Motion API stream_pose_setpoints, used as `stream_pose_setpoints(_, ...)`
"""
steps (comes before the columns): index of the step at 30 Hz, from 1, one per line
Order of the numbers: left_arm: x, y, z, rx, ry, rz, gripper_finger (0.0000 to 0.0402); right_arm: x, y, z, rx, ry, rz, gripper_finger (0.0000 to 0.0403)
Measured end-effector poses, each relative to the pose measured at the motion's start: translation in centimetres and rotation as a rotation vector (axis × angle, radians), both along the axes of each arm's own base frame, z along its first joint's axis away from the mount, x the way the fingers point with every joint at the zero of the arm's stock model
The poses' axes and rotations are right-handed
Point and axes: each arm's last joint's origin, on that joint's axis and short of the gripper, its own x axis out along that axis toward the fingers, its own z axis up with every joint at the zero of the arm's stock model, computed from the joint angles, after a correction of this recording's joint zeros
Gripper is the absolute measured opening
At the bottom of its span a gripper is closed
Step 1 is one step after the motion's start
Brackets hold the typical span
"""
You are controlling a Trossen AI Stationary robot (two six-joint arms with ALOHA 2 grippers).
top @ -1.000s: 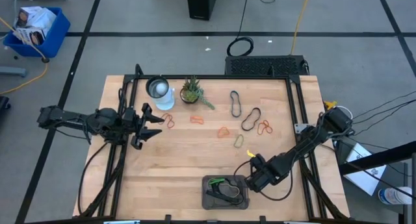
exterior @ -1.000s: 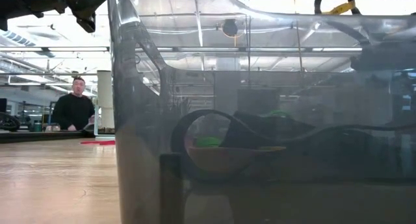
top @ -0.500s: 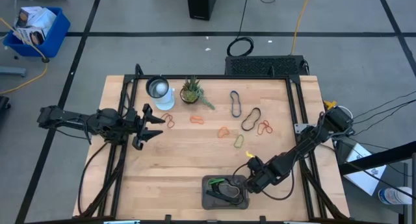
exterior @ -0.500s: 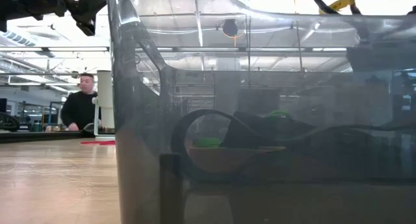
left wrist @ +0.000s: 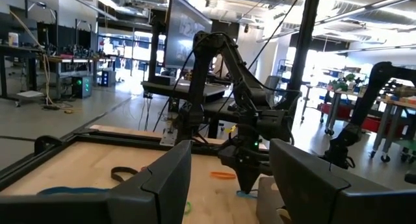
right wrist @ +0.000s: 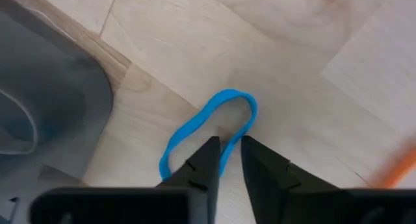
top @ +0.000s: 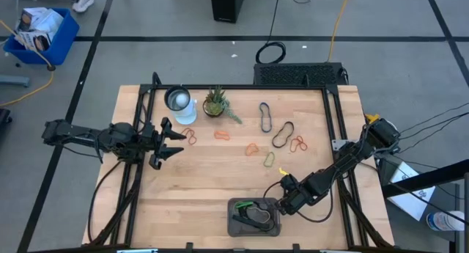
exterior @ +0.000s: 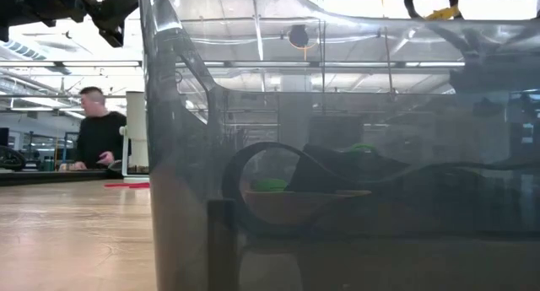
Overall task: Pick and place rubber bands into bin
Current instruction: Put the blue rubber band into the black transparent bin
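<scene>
R gripper [right wrist: 225,151] pinching blue band [right wrist: 195,128] beside bin [right wrist: 45,107].

bin [top: 253,216]: front edge of table [top: 198,187], centre
right gripper [top: 281,203]: just right of bin
left gripper [top: 174,141]: table's left side
loose rubber bands [top: 282,135]: rear half, behind bin
plant [top: 215,103]: rear, left of centre

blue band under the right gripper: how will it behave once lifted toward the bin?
Likely floppy: the blue rubber band is a thin loop lying flat in an uneven oval, so it should droop. Probably very light. The right gripper has its fingers nearly together around one strand, so a shallow pinch could slip. The bin is close.
</scene>
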Motion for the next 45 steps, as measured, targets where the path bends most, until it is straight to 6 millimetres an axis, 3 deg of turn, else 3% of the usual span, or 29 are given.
stream_pose_setpoints(5, 0.0, 0.0, 0.0, 0.001, 0.003, 0.0, 0.0214, -0.2, -0.1, -0.1, -0.014, 0.019, 0.002, 0.0006)
stream_pose_setpoints(13, 0.0, 0.0, 0.0, 0.001, 0.003, 0.0, 0.0214, -0.1, 0.0, 0.4, 0.008, -0.014, 0.021, 0.0002)
stream_pose_setpoints(17, 0.0, 0.0, 0.0, 0.001, 0.003, 0.003, 0.0214, -0.5, -0.5, 2.0, 0.001, -0.063, 0.017, 0.0001)
stream_pose_setpoints(25, 0.0, 0.0, -0.1, 0.005, 0.011, 0.018, 0.0214, -2.8, -3.2, 7.2, -0.131, -0.23, -0.041, 0.0001)
stream_pose_setpoints(31, 0.0, 0.0, -0.2, 0.005, 0.016, 0.018, 0.0214, -3.6, -5.5, 11.1, -0.237, -0.503, -0.073, 0.0)
stream_pose_setpoints(35, 0.0, 0.0, -0.2, 0.0, 0.022, 0.017, 0.0214, -2.4, -6.4, 14.3, -0.285, -0.81, -0.039, 0.0)
stream_pose_setpoints(40, 0.1, 0.0, -1.0, 0.002, 0.106, 0.016, 0.0214, -0.4, -6.6, 18.7, -0.397, -1.223, 0.131, 0.0)
stream_pose_setpoints(45, -0.1, -0.1, -1.5, -0.028, 0.156, -0.044, 0.0214, 0.9, -6.3, 20.7, -0.476, -1.286, 0.244, 0.0)
